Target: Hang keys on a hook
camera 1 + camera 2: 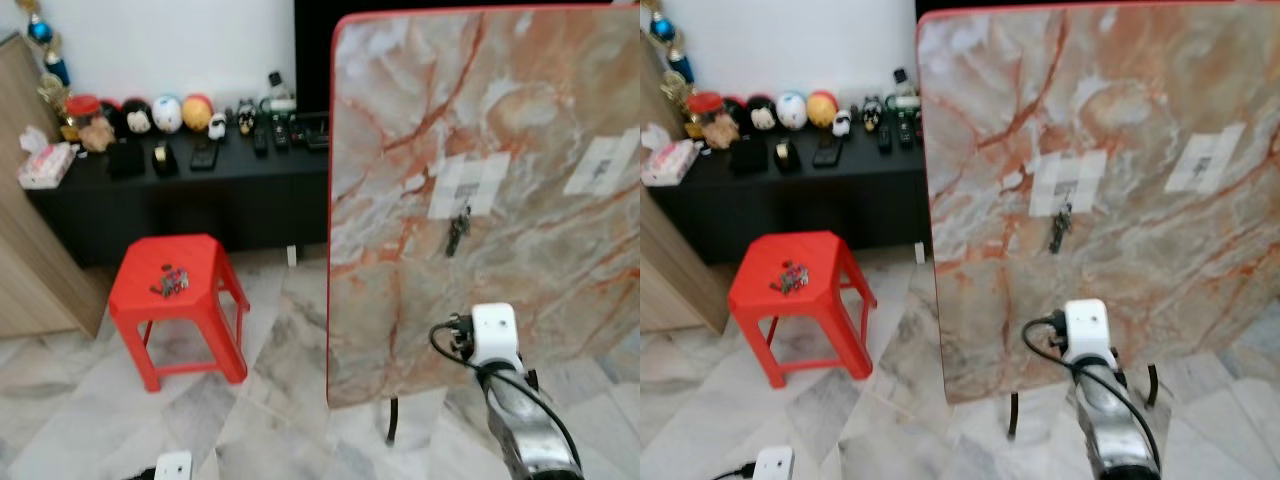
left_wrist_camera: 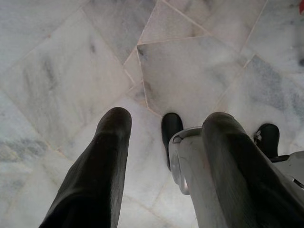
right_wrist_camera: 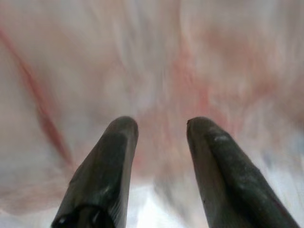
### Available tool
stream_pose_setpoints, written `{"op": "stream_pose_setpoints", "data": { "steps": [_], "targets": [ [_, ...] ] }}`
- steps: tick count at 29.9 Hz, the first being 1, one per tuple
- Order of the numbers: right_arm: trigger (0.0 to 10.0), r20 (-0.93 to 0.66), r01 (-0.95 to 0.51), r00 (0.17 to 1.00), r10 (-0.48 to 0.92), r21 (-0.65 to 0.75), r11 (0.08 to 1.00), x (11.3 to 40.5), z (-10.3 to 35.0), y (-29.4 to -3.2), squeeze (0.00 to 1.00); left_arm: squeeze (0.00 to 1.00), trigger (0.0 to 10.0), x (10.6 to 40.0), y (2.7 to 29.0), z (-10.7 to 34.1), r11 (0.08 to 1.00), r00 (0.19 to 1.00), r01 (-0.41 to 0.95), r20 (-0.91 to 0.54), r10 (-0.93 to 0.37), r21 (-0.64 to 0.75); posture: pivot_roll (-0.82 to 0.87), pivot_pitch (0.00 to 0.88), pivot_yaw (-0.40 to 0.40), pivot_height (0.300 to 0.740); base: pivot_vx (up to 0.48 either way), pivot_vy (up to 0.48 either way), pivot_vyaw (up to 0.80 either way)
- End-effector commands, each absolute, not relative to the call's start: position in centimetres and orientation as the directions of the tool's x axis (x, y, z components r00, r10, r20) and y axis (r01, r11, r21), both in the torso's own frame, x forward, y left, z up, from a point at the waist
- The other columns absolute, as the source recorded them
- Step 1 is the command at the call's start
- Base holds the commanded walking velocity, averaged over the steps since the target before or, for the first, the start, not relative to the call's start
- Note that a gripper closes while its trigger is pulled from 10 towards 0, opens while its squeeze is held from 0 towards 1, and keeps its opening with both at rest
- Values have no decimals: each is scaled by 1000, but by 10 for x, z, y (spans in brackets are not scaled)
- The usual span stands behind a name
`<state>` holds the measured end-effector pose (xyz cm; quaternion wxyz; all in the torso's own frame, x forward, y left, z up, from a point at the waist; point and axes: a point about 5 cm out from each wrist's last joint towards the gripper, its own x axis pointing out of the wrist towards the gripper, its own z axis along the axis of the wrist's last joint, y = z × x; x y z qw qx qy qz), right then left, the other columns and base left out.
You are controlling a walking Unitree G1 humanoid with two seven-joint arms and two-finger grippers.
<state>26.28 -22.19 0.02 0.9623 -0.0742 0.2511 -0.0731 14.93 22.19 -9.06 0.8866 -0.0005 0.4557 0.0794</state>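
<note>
A dark bunch of keys (image 1: 456, 232) hangs on the upright marble-patterned board (image 1: 400, 150), just under a white taped patch (image 1: 470, 185). A second white patch (image 1: 600, 165) sits further right on the board. My right arm (image 1: 497, 340) reaches up toward the board below the keys. In the right wrist view my right gripper (image 3: 161, 126) is open and empty, close to the blurred marble face. My left gripper (image 2: 168, 116) hangs low, open and empty, over the floor tiles. A small colourful bunch of items (image 1: 170, 281) lies on the red stool (image 1: 215, 255).
A black low cabinet (image 1: 200, 190) with round toys and remotes stands against the back wall. A wooden cupboard (image 1: 30, 250) stands at the left. The board rests on thin black legs (image 1: 393, 420) on the marble floor, with the stool to its left.
</note>
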Motion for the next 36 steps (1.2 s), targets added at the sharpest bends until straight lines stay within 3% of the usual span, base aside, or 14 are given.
{"op": "stream_pose_setpoints", "data": {
  "steps": [1,6,7,11,14,19,26,36],
  "targets": [
    [10000,-550,104,815,-182,-171,980,249,-20,-219,0,0,10000,145,224,-92,989,556,-120,-819,140,88,-105,0,-4,740,0,0,0],
    [10000,-651,149,735,-191,-120,982,228,-45,-215,0,0,10000,146,225,-92,989,557,-118,-818,142,92,-108,0,10,740,0,0,0],
    [10000,-723,120,673,-157,-102,987,211,-61,-207,0,0,10000,146,226,-91,989,558,-117,-818,142,92,-109,0,16,740,0,0,0],
    [10000,-816,46,573,-82,-68,997,177,-84,-194,0,0,10000,145,225,-92,990,556,-108,-820,137,92,-115,0,21,740,0,0,0],
    [10000,-878,71,469,-98,-73,995,150,-97,-196,0,0,10000,144,224,-92,990,553,-106,-822,134,91,-96,0,12,740,0,0,0],
    [10000,-861,217,494,-122,-14,976,153,-96,-200,0,0,10000,143,224,-93,990,555,-109,-821,131,84,-118,0,21,740,0,0,0],
    [10000,-852,76,519,-69,-35,997,163,-91,-205,0,0,10000,143,223,-93,990,556,-120,-822,124,69,-115,0,16,740,0,0,0],
    [10000,-856,149,506,-107,-36,988,161,-91,-212,0,0,10000,141,224,-94,989,544,-129,-829,127,67,-104,0,17,740,0,0,0]
  ]
}}
